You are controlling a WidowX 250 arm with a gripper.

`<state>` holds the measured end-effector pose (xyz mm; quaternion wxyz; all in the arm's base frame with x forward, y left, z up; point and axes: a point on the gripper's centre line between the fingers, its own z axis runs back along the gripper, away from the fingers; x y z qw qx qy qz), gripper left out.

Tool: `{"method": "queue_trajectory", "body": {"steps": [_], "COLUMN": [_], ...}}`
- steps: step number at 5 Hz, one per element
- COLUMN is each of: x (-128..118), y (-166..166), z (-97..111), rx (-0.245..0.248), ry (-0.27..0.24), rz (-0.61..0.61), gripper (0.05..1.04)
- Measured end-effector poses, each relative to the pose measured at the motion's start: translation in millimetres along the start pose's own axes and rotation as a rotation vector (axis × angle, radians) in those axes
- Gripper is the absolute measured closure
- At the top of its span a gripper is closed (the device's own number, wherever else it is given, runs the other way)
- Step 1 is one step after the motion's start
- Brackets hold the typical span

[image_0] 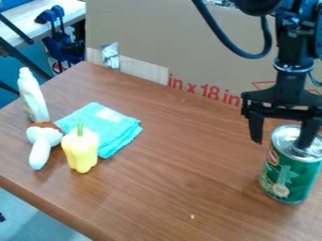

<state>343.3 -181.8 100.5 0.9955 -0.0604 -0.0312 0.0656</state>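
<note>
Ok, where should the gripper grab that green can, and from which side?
The green can stands upright with straight round walls, so I'd come from above, the open gripper closing on opposite sides just below the rim.

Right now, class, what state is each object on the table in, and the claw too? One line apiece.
Claw: open, at the green can's top
Green can: upright
Turquoise cloth: folded, lying flat
Yellow pepper: standing, stem up
White bottle: upright
Brown-and-white toy: lying down
</note>
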Motion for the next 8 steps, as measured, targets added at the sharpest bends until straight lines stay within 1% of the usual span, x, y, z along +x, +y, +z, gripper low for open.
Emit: {"method": "queue_trajectory", "body": {"steps": [1,2,3,4,5,6,7,8], "x": [-20,-42,-62,-80,-91,-90,-71,-53], "y": [-10,-16,-11,-2,4,8,10,15], "z": [1,1,3,5,8,24,51,96], "rx": [0.026,0.049,0.079,0.089,0.098,0.070,0.060,0.005], "ry": [0.069,0.152,0.271,0.345,0.380,0.321,0.164,-0.023], "rz": [-0.098,-0.192,-0.235,-0.233,-0.214,-0.191,-0.195,-0.211], "gripper": [0.082,0.082,0.082,0.082,0.082,0.082,0.082,0.082]}}
